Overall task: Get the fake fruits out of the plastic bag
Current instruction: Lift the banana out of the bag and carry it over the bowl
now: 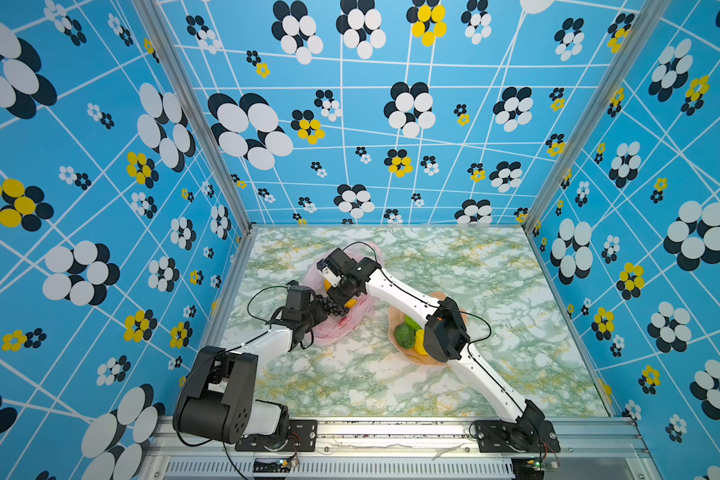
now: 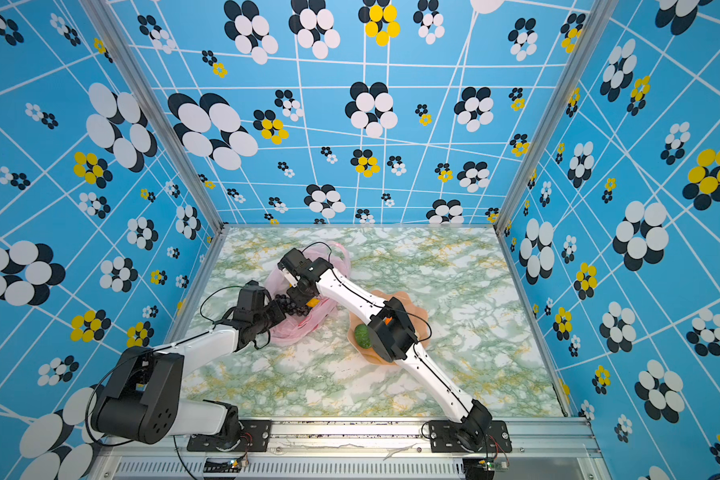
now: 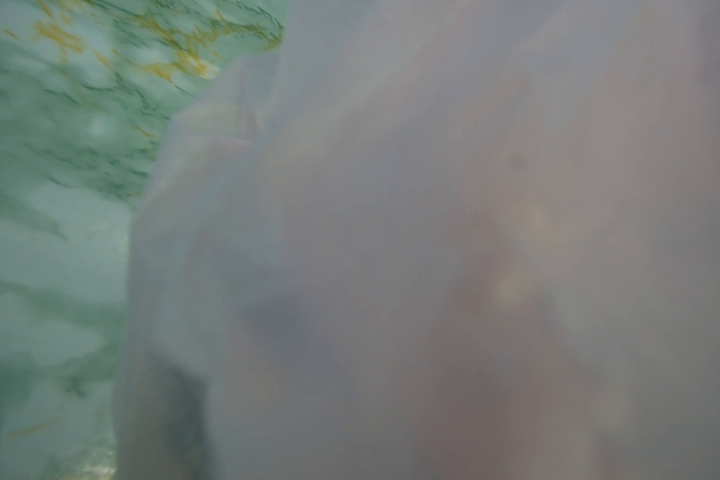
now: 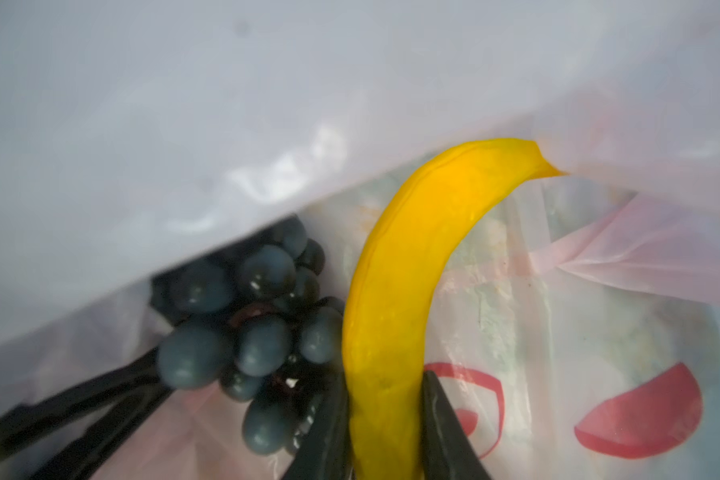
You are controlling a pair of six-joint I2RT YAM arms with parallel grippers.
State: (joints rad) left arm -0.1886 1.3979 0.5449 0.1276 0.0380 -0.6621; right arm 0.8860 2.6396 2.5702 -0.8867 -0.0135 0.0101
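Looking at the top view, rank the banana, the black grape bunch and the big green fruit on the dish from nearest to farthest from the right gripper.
1. Banana: right at the right gripper, inside the plastic bag.
2. Grape bunch: just beside the banana, on the left arm's side, also in the bag.
3. Big green fruit: farthest, on the dish, outside the bag.

Both arms: white link shells, black joint housings. On left arm [image 1: 267, 343]: bulky black shoulder housing [image 1: 213, 399] w/ ring of small holes on its round face. On right arm [image 1: 487, 378]: slim white links, row of small dark screw dots along edge; black elbow block [image 1: 445, 332]. Thin black cable [image 1: 490, 330] loops off each arm. Black base plates [image 1: 298, 432], silver bolts. On right gripper [image 4: 385, 376], fingers [image 4: 445, 428] dark, tapered, matte.
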